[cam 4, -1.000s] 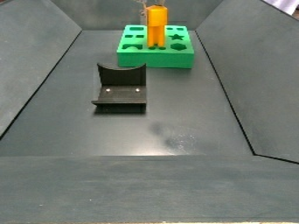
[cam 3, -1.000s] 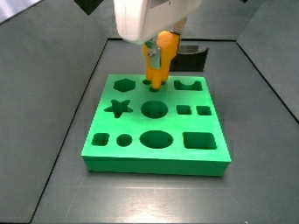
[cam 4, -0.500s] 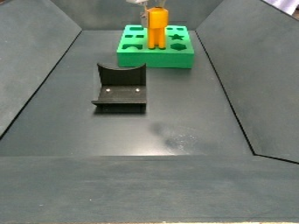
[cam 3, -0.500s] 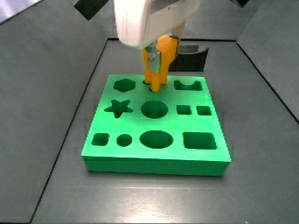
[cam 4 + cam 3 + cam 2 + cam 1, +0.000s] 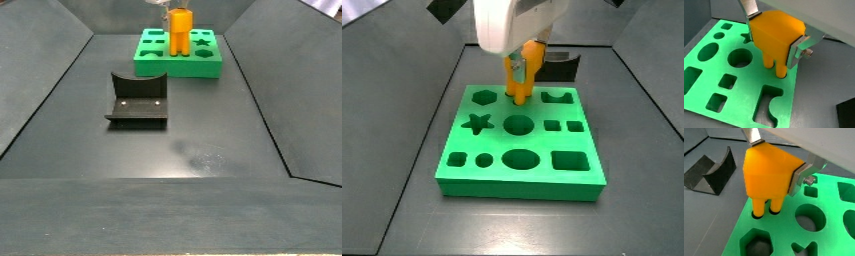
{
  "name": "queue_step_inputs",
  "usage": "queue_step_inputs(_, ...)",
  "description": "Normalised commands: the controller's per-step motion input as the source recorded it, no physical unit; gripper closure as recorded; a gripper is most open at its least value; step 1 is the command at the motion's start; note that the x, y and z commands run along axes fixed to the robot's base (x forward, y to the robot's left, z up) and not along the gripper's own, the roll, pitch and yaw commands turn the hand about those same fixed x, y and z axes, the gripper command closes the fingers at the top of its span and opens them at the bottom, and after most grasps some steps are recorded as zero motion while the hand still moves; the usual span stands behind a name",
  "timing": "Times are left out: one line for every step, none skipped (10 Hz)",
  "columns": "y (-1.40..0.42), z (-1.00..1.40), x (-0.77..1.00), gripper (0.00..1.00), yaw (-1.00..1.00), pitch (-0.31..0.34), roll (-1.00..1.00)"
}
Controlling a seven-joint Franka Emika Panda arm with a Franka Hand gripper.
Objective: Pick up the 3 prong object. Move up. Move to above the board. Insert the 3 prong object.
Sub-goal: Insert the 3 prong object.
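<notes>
My gripper (image 5: 525, 55) is shut on the orange 3 prong object (image 5: 524, 75) and holds it upright over the far edge of the green board (image 5: 496, 143). In both wrist views the silver fingers (image 5: 803, 174) (image 5: 797, 50) clamp the object's chunky top (image 5: 767, 173) (image 5: 776, 37). Its narrow prongs point down, and their tips stand at the three small holes in the board (image 5: 781, 226) (image 5: 744, 92); the prongs still show nearly full length. In a side view the object (image 5: 179, 22) stands at the board's (image 5: 201, 66) edge, under the gripper (image 5: 175, 8).
The dark fixture (image 5: 136, 100) stands on the dark floor beside the board, and shows in a wrist view (image 5: 711, 170) and a side view (image 5: 563, 65). Sloped dark walls enclose the floor. The board has hexagon, star, circle and square cutouts.
The gripper has moved down slightly with the orange object, bringing the prongs closer to the board's small holes.
</notes>
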Motion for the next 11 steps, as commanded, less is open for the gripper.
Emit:
queue_step_inputs(0.00,-0.15,0.00,1.00,0.00,-0.063,0.00)
queue_step_inputs(0.00,-0.16,0.00,1.00,0.00,-0.050,0.00)
queue_step_inputs(0.02,-0.17,0.00,1.00,0.00,-0.039,0.00)
queue_step_inputs(0.03,-0.20,0.00,1.00,0.00,-0.014,0.00)
queue_step_inputs(0.06,-0.21,0.05,1.00,0.00,0.000,0.00)
queue_step_inputs(0.09,-0.19,0.05,1.00,0.00,0.000,0.00)
queue_step_inputs(0.12,-0.17,0.02,1.00,0.00,0.000,0.00)
queue_step_inputs(0.15,-0.20,0.09,1.00,-0.08,0.000,0.00)
queue_step_inputs(0.13,-0.19,0.10,1.00,-0.20,0.000,0.00)
queue_step_inputs(0.00,-0.21,0.09,1.00,-0.19,-0.020,-0.06)
queue_step_inputs(-0.08,-0.19,0.01,1.00,-0.02,-0.064,-0.08)
